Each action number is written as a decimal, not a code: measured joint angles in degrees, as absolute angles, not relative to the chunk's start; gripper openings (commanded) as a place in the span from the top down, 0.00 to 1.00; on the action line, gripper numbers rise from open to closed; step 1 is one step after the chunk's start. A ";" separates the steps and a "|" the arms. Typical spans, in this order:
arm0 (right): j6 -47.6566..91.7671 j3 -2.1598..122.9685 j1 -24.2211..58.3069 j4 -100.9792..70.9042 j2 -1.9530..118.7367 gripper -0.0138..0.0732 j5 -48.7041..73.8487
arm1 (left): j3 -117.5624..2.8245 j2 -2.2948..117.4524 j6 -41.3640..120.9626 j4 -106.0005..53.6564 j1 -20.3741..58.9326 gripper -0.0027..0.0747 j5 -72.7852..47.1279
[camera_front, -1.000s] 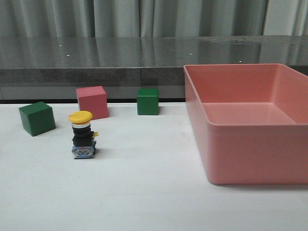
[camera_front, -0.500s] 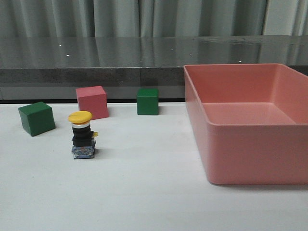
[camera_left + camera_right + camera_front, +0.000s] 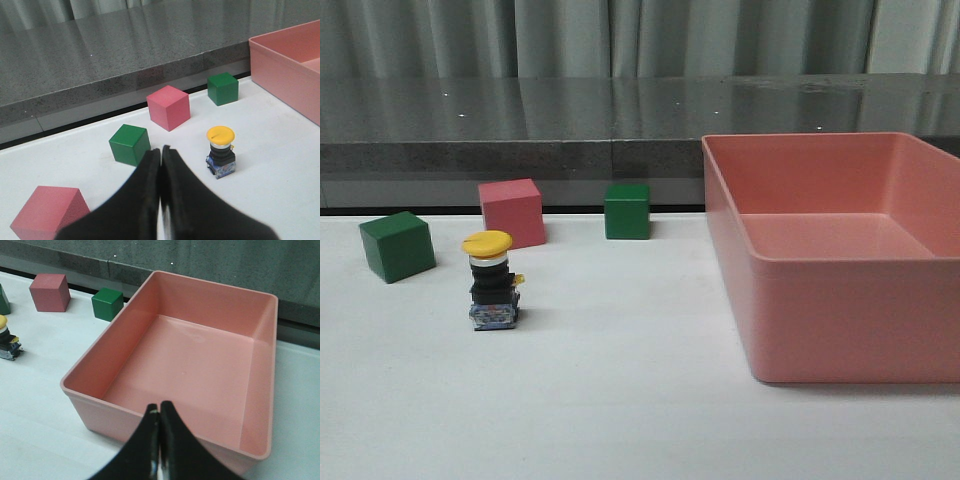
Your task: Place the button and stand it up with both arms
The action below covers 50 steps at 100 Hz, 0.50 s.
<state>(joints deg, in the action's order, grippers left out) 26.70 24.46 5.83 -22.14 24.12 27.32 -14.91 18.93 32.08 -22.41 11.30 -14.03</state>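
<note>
The button (image 3: 491, 282) stands upright on the white table at the left, yellow cap on top, black body and blue-grey base below. It also shows in the left wrist view (image 3: 220, 151) and at the edge of the right wrist view (image 3: 7, 344). My left gripper (image 3: 161, 152) is shut and empty, held back from the button with open table between them. My right gripper (image 3: 159, 409) is shut and empty, above the near wall of the pink bin (image 3: 100, 407). Neither arm shows in the front view.
A large pink bin (image 3: 820, 262) fills the right side. Behind the button stand a pink cube (image 3: 511, 212) and two green cubes (image 3: 396, 245) (image 3: 626, 210). Another pink cube (image 3: 47, 212) lies near my left gripper. A dark ledge (image 3: 520, 155) runs along the back.
</note>
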 measured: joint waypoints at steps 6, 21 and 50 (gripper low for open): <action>26.70 24.46 5.83 -22.14 24.12 0.93 27.32 | -13.65 18.25 29.97 -19.54 11.30 0.99 -13.34; 26.70 24.46 5.83 -22.14 24.12 0.93 27.32 | -8.56 13.67 12.75 -4.17 10.50 0.99 -10.57; 26.70 24.46 5.83 -22.14 24.12 0.93 27.32 | 0.00 0.02 3.28 4.29 8.63 0.99 -10.86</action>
<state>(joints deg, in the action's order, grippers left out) 26.70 24.46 5.83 -22.14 24.12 27.32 0.00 0.02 3.28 4.29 8.63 -10.86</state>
